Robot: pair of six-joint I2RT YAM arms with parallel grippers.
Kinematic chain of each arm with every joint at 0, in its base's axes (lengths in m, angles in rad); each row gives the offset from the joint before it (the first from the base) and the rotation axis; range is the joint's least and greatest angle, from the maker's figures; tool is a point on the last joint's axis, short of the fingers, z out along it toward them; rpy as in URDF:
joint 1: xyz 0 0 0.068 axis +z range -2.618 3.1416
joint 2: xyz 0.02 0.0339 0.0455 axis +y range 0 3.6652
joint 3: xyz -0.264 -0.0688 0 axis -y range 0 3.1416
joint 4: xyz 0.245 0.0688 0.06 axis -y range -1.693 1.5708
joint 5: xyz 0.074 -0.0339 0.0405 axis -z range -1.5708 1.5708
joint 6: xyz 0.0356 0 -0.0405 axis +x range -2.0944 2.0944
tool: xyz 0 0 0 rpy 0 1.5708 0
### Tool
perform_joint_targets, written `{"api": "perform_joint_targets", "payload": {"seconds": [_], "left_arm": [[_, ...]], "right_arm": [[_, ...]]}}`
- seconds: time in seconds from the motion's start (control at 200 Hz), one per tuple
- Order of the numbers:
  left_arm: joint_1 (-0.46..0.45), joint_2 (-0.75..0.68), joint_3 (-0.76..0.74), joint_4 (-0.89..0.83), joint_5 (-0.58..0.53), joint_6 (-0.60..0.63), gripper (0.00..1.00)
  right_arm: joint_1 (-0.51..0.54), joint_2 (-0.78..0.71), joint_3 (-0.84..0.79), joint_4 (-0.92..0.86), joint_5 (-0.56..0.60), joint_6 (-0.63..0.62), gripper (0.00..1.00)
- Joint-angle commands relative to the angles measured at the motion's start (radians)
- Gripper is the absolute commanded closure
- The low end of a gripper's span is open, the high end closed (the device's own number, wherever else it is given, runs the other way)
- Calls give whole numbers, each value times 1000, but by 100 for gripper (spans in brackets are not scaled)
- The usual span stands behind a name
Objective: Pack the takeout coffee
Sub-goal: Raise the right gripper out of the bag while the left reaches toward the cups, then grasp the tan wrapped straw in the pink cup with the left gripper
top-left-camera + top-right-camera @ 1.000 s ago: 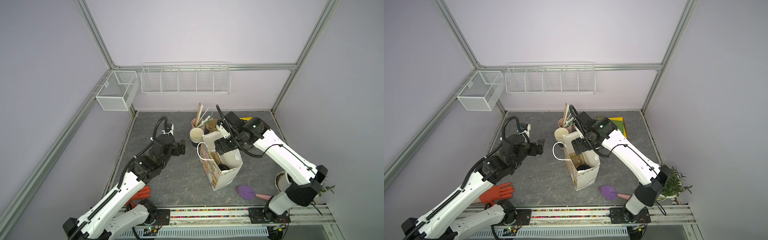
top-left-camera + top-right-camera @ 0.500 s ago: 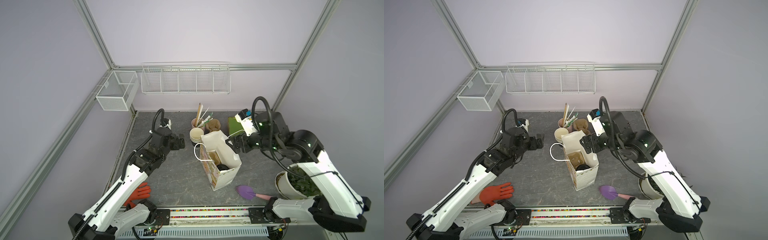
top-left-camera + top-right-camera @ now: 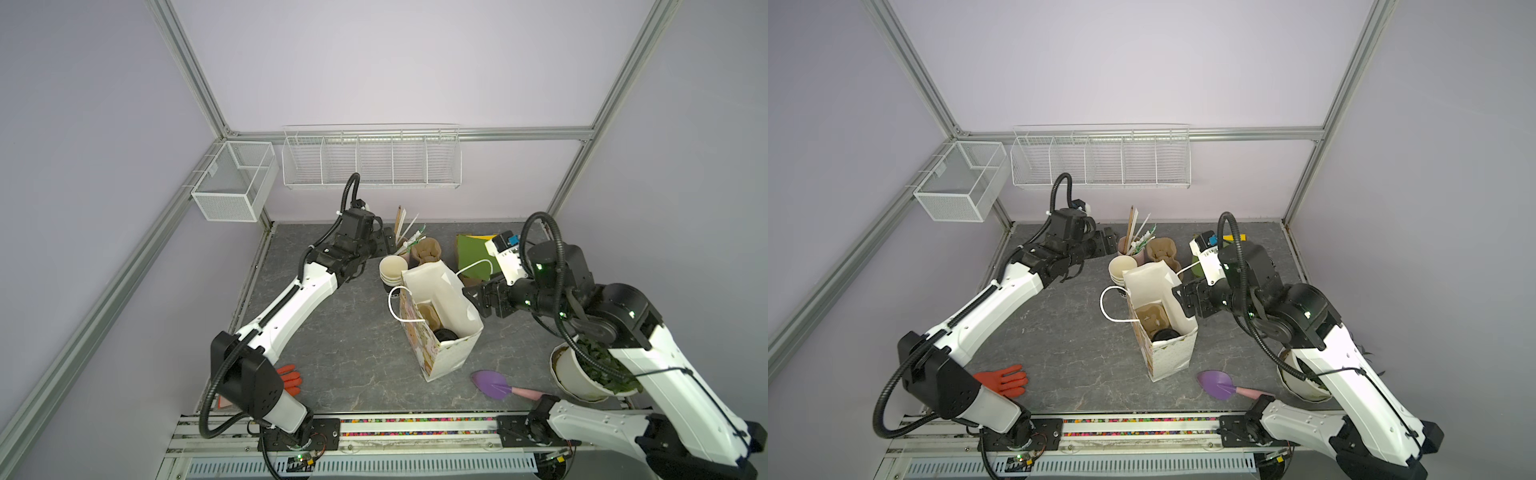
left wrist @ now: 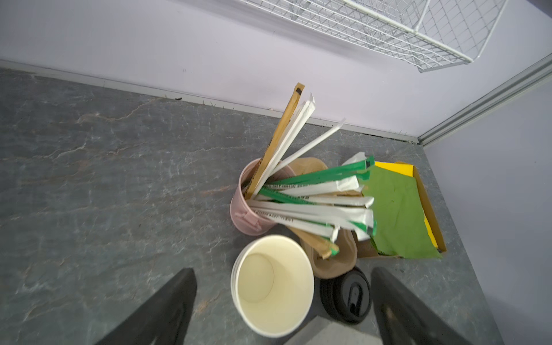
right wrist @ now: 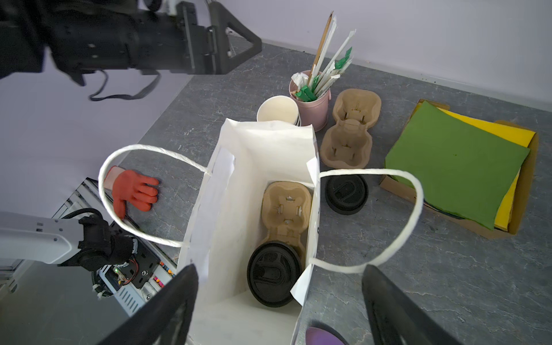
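1. The takeout coffee [image 5: 273, 273] is already inside the white paper bag [image 5: 254, 143], which stands open near the middle of the bench [image 3: 332, 332]. Only its black lid shows. It sits in the pocket of the cardboard carrier [image 5: 286, 203] nearer the bench's front edge, and the other pocket is empty. I judge the carrier is there to keep the cup upright, so the packing looks nearly done.
2. My right gripper [image 5: 279, 268] hangs over the bag's mouth, just off its right wall, with jaws wide and nothing in them. That spread lets it clear the lid and the paper rim.
3. My left gripper [image 4: 283, 271] hovers by the back edge, also wide and empty, above the stack of cream-lined cups [image 4: 273, 283]. As far as I can tell it touches nothing.
4. The pink cup of straws [image 4: 254, 209] and a spare carrier [image 5: 349, 128] crowd that back edge.
5. Some loose black lids [image 5: 346, 194] lie just beside the bag's right wall.
6. A box of green and yellow sheets [image 5: 457, 161] fills the back right corner.
7. An orange glove [image 3: 1003, 380] lies at the front left corner, a purple trowel [image 3: 494, 384] lies near the front edge, and a plant pot [image 3: 573, 374] stands at the front right corner.
8. The main obstacle is the bag's right rope handle [image 5: 358, 171], which loops out beneath my right gripper and could snag a finger. The thin, tall walls might tip if I brush them.
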Motion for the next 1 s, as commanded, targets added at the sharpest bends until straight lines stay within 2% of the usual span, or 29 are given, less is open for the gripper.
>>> {"api": "perform_joint_targets", "payload": {"seconds": [0.0, 0.18, 0.415, 0.775, 0.995], "left_arm": [[22, 93, 60, 87, 44, 43, 9], [78, 244, 169, 150, 163, 37, 13], [119, 359, 263, 205, 258, 56, 22], [125, 511, 393, 223, 360, 69, 26], [132, 560, 432, 212, 342, 69, 30]], "right_arm": [[-7, -37, -32, 36, -15, -35, 12], [-12, -48, -67, 56, -26, -51, 12], [-18, -35, -99, 62, -31, -70, 12], [-28, -24, -133, 136, -45, -76, 12], [-34, -5, -138, 152, -62, -76, 12]]}}
